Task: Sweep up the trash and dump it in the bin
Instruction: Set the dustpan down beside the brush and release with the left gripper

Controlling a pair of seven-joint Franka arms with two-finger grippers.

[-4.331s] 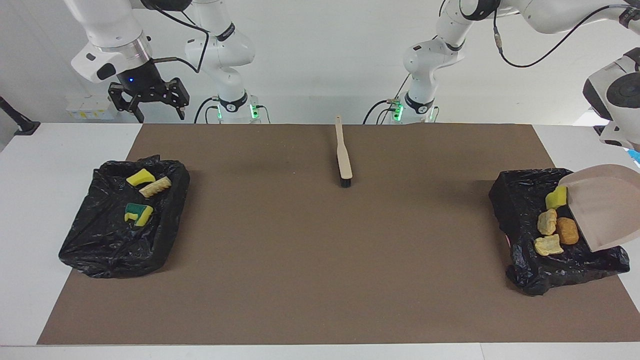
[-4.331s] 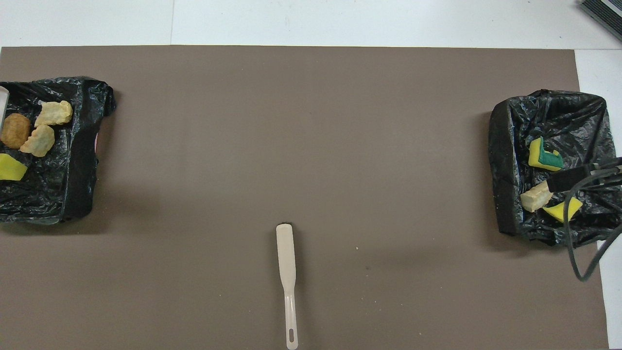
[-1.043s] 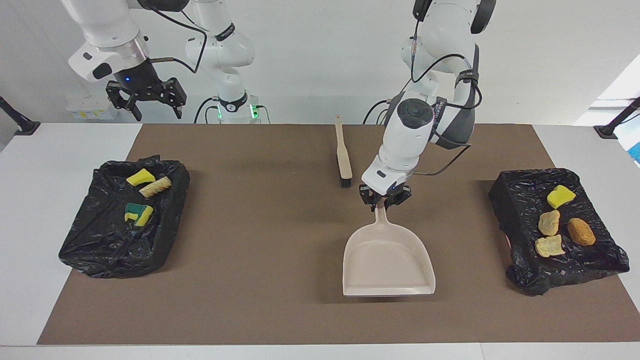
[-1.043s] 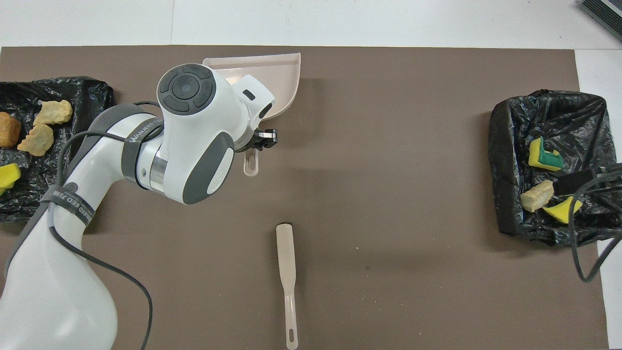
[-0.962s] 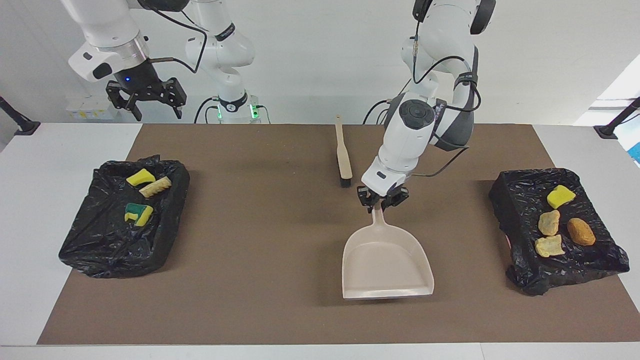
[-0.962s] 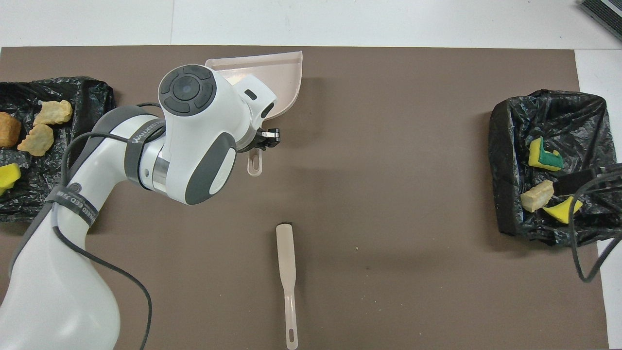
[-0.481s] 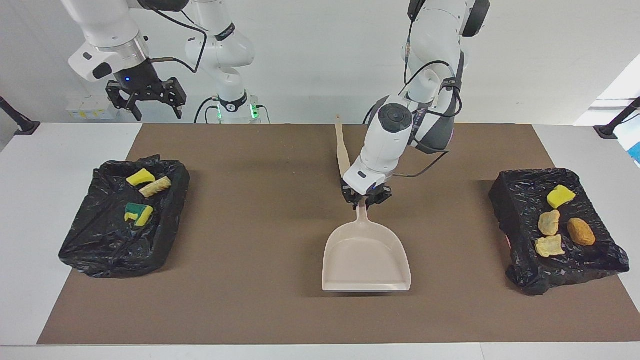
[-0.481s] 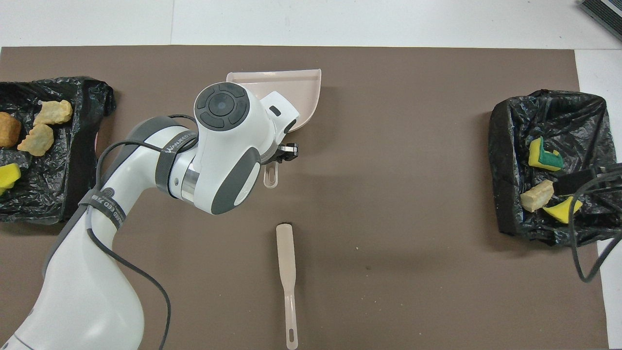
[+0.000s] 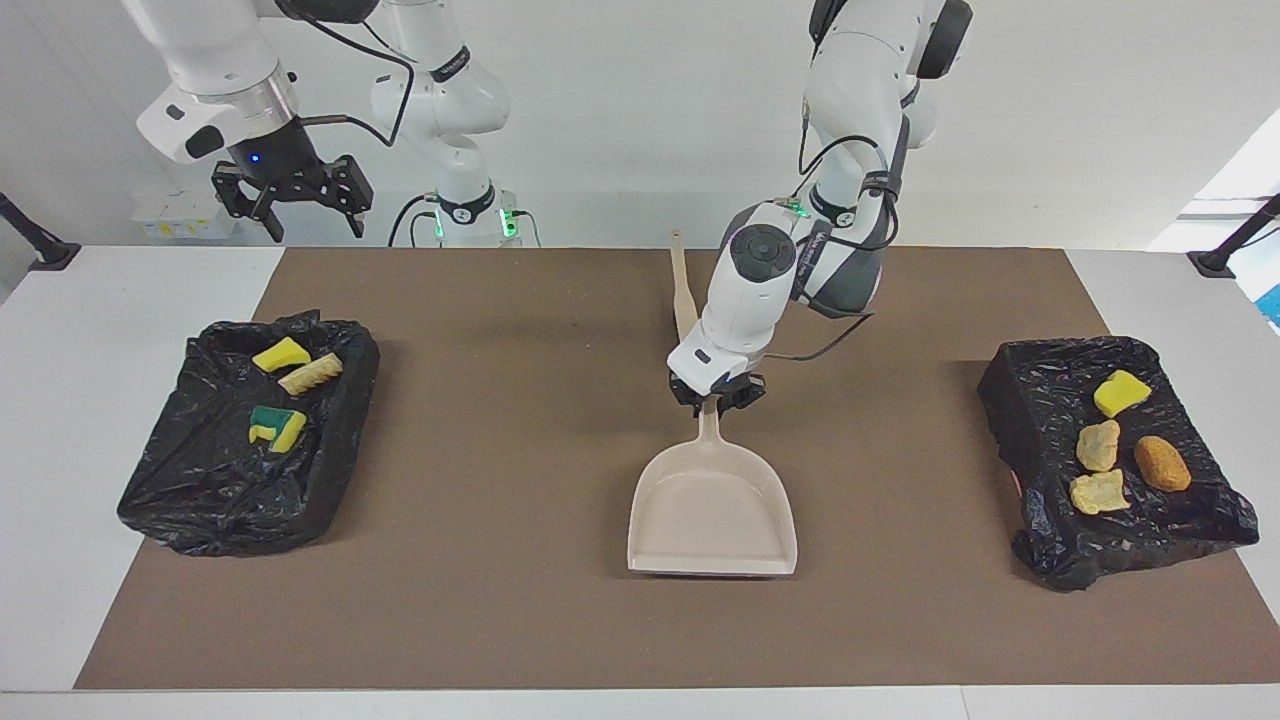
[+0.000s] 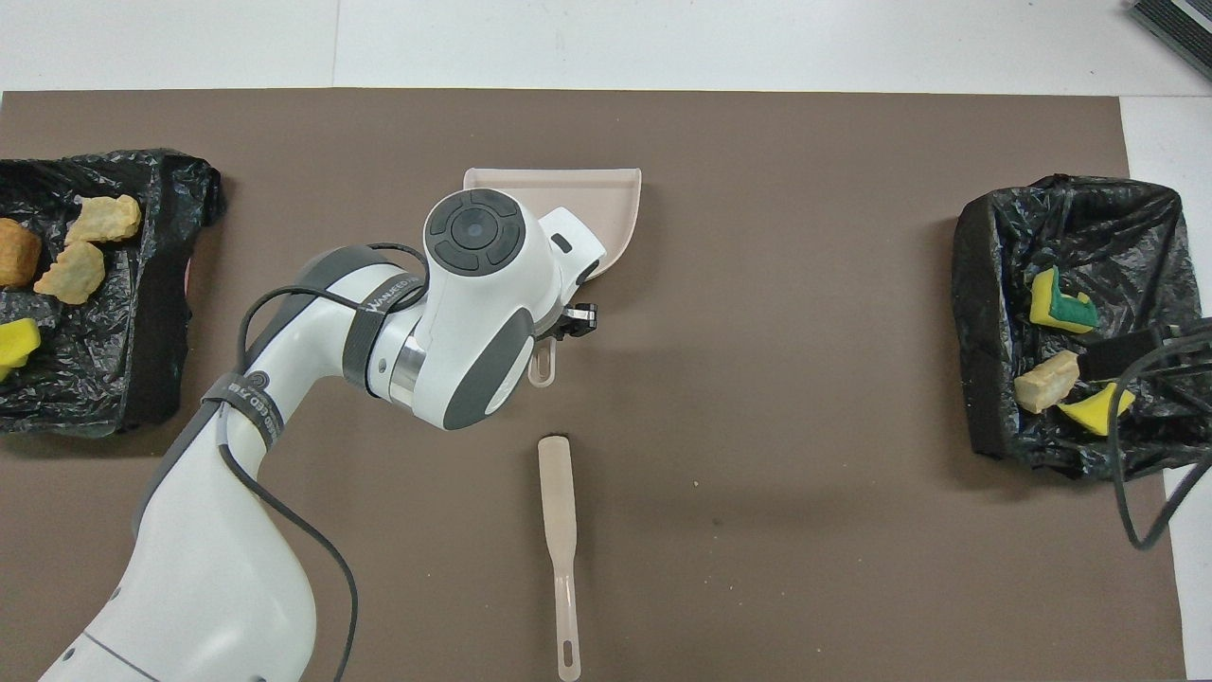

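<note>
covering most of the table, a brown mat (image 9: 500, 600). two black-lined bins, one at each end: bin at the right arm's end (image 9: 240, 450) holds three scraps of trash (image 9: 278, 428); bin at the left arm's end (image 9: 1110, 460) holds four more pieces (image 9: 1100, 445). beige dustpan (image 9: 712, 510) at mid-mat, left gripper (image 9: 716, 396) clamped on its handle. right gripper (image 9: 290, 195), jaws wide, empty, raised above its own end, waiting. brush (image 10: 559, 530) flat on the mat, nearer the robots than the dustpan.
</note>
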